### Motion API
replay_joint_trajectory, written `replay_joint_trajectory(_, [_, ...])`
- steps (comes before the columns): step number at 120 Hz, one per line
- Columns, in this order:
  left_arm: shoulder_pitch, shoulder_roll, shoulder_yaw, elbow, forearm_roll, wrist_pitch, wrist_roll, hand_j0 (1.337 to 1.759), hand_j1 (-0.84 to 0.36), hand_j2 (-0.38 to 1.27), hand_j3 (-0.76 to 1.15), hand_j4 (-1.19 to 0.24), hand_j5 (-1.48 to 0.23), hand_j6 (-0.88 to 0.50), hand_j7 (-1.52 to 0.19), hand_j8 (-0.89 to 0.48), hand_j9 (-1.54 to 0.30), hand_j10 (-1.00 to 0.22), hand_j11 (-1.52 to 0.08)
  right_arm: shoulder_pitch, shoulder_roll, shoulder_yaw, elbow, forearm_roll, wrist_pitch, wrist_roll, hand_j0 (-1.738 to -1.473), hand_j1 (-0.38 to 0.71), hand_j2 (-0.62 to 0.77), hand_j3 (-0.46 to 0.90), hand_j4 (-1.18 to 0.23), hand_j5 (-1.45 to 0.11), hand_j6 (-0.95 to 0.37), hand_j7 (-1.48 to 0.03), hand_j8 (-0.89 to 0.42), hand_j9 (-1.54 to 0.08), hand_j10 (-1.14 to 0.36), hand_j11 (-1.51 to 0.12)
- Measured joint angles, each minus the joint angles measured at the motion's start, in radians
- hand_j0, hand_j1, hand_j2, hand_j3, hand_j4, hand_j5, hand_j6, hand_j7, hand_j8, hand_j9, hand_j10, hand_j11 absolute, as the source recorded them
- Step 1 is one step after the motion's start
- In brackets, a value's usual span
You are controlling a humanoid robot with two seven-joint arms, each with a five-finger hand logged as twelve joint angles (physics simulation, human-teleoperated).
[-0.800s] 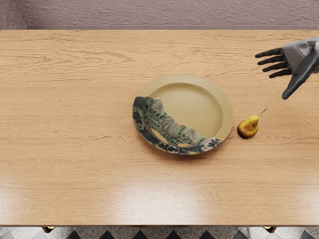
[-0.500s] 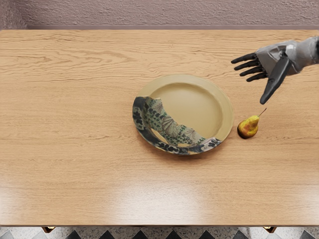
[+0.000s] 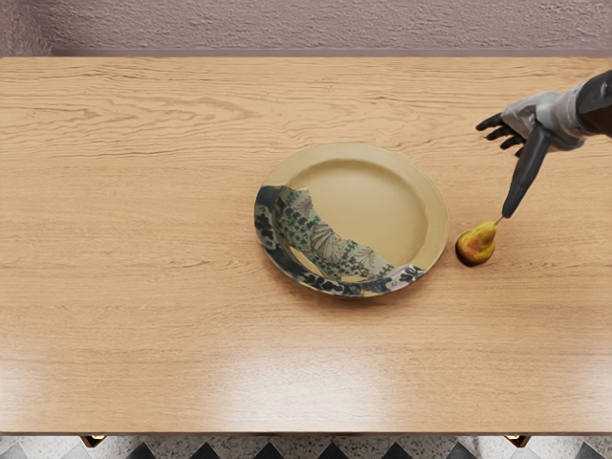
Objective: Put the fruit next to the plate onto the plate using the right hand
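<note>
The pear lies on the bare wood just beside the plate's right rim, a little right of centre in the frame, tipped so its thin stem points up and to the right. None of it is on the plate, so from where I stand nothing of the job is done yet. The right hand reaches in from the upper right edge. Its digits are apart and it holds nothing. One long digit hangs down with its tip right by the stem, though I can't tell whether it touches. Grasping, lifting and setting the pear down on the plate are all left. The left arm is nowhere on the table.
</note>
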Motion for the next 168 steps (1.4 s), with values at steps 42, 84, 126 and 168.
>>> replay_joint_trajectory(42, [0.000, 0.000, 0.000, 0.000, 0.000, 0.000, 0.000, 1.658, 0.34, 0.00, 0.00, -0.01, -0.01, -0.01, -0.01, -0.01, -0.01, -0.01, -0.01, -0.131, 0.150, -0.033, 0.009, 0.002, -0.263, 0.000, -1.658, -0.35, 0.00, 0.00, 0.00, 0.00, 0.00, 0.00, 0.00, 0.00, 0.00, 0.00])
replay_joint_trajectory(84, [0.000, 0.000, 0.000, 0.000, 0.000, 0.000, 0.000, 1.658, 0.34, 0.00, 0.00, -0.01, -0.01, -0.01, -0.01, -0.01, -0.01, -0.01, -0.01, -0.097, 0.254, -0.167, 0.005, 0.002, -0.317, 0.000, -1.658, -0.35, 0.00, 0.00, 0.00, 0.00, 0.00, 0.00, 0.00, 0.00, 0.00, 0.00])
replay_joint_trajectory(126, [0.000, 0.000, 0.000, 0.000, 0.000, 0.000, 0.000, 1.658, 0.34, 0.00, 0.00, -0.01, -0.01, -0.01, -0.01, -0.01, -0.01, -0.01, -0.01, -0.104, 0.286, -0.198, 0.005, 0.000, -0.318, 0.000, -1.658, 0.22, -0.09, 0.00, -0.48, -0.62, -0.48, -0.62, -0.42, -0.62, -0.44, -0.62])
replay_joint_trajectory(168, [0.000, 0.000, 0.000, 0.000, 0.000, 0.000, 0.000, 1.658, 0.34, 0.00, 0.00, -0.01, -0.01, -0.01, -0.01, -0.01, -0.01, -0.01, -0.01, -0.123, 0.260, -0.197, 0.002, -0.015, -0.304, 0.003, -1.651, 0.38, 0.18, 0.00, -0.74, -1.08, -0.72, -1.00, -0.17, -1.07, -0.29, -1.08])
